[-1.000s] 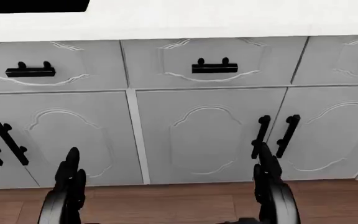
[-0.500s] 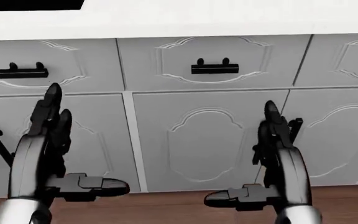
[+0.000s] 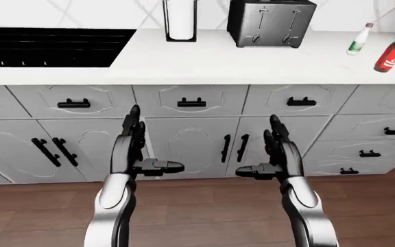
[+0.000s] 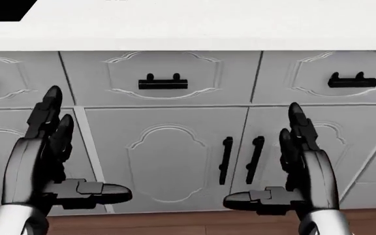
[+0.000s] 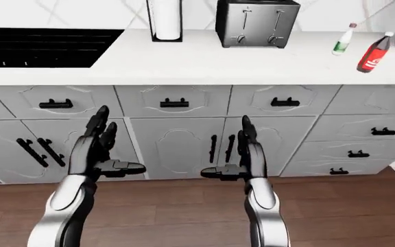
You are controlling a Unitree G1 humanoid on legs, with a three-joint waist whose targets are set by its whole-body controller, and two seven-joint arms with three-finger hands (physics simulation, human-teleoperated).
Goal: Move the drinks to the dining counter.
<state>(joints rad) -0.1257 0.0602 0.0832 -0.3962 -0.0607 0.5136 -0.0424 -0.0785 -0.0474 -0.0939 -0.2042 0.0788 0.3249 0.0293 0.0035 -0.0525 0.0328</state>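
Two drinks stand on the white counter at the far right of the left-eye view: a red soda bottle and, just left of it, a small green-and-white bottle. Both hands hang low in the view, far from the bottles, in front of the grey cabinet doors. My left hand is open, fingers pointing up and thumb stretched to the right. The right hand mirrors it, open with the thumb pointing left. Neither hand holds anything.
A black cooktop fills the counter's left part. A paper towel roll and a dark toaster stand along the tiled wall. Grey drawers and doors with black handles face me above a wooden floor.
Both hands rose from the bottom of the head view and spread their thumbs inward. The cabinets then slid left in the picture, so the camera has moved right.
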